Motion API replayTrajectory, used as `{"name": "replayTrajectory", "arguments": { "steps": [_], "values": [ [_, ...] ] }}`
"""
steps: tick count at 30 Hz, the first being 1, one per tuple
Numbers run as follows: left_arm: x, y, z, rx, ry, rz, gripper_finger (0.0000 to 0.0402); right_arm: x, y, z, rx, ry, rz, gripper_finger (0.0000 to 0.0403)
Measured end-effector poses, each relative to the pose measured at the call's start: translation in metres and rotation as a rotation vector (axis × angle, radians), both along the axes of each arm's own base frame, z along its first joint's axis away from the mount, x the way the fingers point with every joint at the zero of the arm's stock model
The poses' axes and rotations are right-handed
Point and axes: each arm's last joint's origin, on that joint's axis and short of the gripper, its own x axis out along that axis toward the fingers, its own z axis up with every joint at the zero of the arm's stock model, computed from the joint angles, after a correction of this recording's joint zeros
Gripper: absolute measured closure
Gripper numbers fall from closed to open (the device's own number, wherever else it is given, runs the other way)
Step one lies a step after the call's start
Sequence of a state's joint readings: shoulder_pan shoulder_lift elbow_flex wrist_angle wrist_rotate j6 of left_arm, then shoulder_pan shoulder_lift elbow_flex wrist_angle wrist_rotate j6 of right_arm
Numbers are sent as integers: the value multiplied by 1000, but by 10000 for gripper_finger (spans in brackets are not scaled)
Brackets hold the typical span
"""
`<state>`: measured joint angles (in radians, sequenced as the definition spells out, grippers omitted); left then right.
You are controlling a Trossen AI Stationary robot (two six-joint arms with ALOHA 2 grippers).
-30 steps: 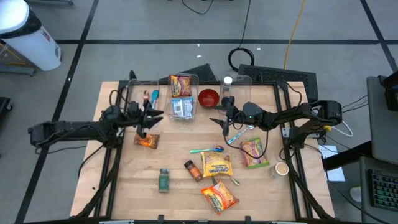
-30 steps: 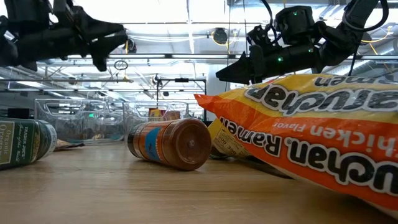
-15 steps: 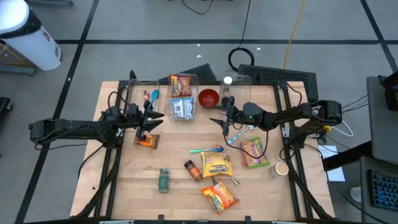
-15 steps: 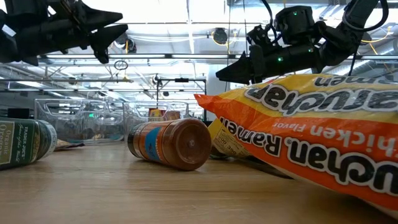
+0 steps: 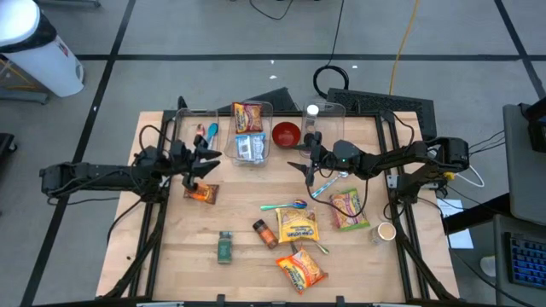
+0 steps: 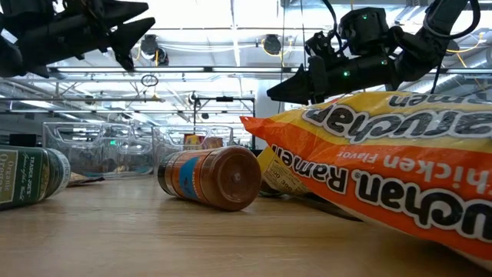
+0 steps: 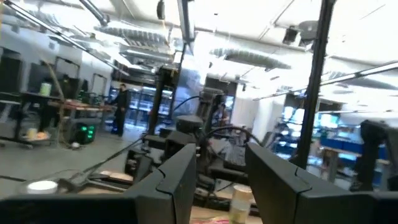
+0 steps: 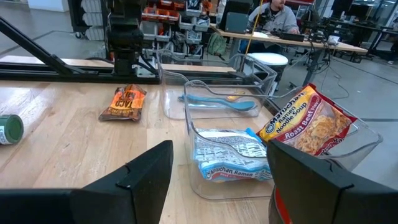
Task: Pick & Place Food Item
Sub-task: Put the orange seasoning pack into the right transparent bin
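My left gripper (image 5: pixel 209 162) (image 6: pixel 137 31) hangs open and empty above the table's left part, fingers tipped upward. Just on its near side an orange snack packet (image 5: pixel 202 193) (image 8: pixel 124 102) lies flat on the wood. My right gripper (image 5: pixel 300 166) (image 6: pixel 270 92) is open and empty too. It is held level above the table's middle and points at a clear bin (image 5: pixel 250 135) (image 8: pixel 230 155) holding two ramen packets. In each wrist view, only background shows between the left fingers (image 7: pixel 180 174) and the right fingers (image 8: pixel 149 174).
At the back stand a bin of spoons (image 5: pixel 201 132), a red bowl (image 5: pixel 286 134) and a bin with a bottle (image 5: pixel 317 119). Ramen packets (image 5: pixel 296 226) (image 5: pixel 300 269) (image 5: pixel 347 207), two spice jars (image 5: pixel 264 232) (image 5: pixel 224 246), a spoon (image 5: pixel 286 205) and a cup (image 5: pixel 386 231) lie nearer.
My left gripper has risen a little and tipped its fingers upward, still open and empty. My right gripper and the items on the table have kept still.
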<state>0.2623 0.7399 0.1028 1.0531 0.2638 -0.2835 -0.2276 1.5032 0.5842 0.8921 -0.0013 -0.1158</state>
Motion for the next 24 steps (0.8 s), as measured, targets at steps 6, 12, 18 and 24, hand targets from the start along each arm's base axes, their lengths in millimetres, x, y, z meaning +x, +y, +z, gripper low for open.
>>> {"name": "replayTrajectory", "arguments": {
  "steps": [6,12,18,24],
  "values": [
    [3,-11,-2,66,19,-53,256,0,0,0,0,0,0,152],
    [5,-24,-5,119,43,-87,256,0,0,0,0,0,0,152],
    [6,-34,-5,103,39,-125,256,0,0,0,0,0,0,152],
    [9,-46,0,96,60,-117,256,0,0,0,0,0,0,152]
  ]
}}
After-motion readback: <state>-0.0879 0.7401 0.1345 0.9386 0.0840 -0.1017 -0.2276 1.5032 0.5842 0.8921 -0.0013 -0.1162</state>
